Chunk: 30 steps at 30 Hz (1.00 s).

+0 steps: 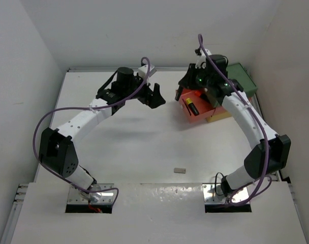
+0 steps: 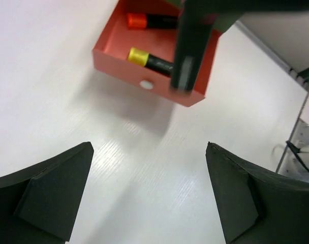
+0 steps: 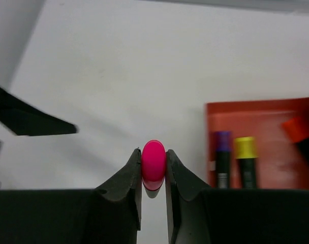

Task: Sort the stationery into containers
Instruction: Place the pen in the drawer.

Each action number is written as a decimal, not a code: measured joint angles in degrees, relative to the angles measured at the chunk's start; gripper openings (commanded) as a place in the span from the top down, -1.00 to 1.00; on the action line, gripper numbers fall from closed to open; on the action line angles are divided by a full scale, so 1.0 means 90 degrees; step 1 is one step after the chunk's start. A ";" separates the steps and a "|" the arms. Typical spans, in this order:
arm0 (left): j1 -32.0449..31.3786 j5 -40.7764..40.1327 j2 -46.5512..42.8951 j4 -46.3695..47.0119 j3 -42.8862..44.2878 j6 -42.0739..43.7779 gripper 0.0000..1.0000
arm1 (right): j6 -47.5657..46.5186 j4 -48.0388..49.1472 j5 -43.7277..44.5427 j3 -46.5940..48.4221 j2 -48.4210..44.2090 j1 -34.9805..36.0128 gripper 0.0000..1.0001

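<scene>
I see the cap of the pink highlighter (image 3: 153,166); its barrel sticks out below the right pincer (image 3: 153,160), which is clamped on it. Just right of that pincer sits the open red drawer (image 3: 276,157), holding a purple highlighter (image 3: 223,158), a yellow highlighter (image 3: 245,158) and an orange highlighter (image 3: 297,129) that is partly cut off. My left pincer (image 2: 148,168) hangs spread wide, holding nothing and facing the drawer, while the small eraser (image 1: 180,170) lies well apart from both.

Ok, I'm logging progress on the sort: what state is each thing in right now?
Left gripper: open, empty.
Right gripper: shut on pink highlighter.
Coral drawer: open, holds yellow highlighter, orange highlighter, purple highlighter.
Eraser: loose on table, unsorted.
</scene>
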 measured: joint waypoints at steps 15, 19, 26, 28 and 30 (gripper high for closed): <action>-0.0352 -0.1207 0.0299 -0.0546 0.0066 0.0308 -1.00 | -0.3988 -0.0704 0.2008 0.0559 0.0913 0.0095 1.00; -0.0425 -0.1392 0.0362 -0.0590 0.0066 0.0381 -1.00 | -0.4371 -0.0872 0.2217 0.0860 0.1642 0.0073 0.86; -0.0279 -0.0889 0.0369 -0.0097 -0.0194 -0.0119 -1.00 | -0.4537 -0.1355 0.2363 0.1219 0.2093 0.0070 0.07; -0.0095 -0.0420 0.0425 0.0129 -0.0352 -0.0442 -0.96 | -0.4447 -0.1430 0.2331 0.1358 0.2059 0.0070 0.12; 0.0134 -0.0015 0.0556 0.0534 -0.0493 -0.0838 -0.85 | -0.4303 -0.1518 0.2268 0.1503 0.1936 0.0070 0.23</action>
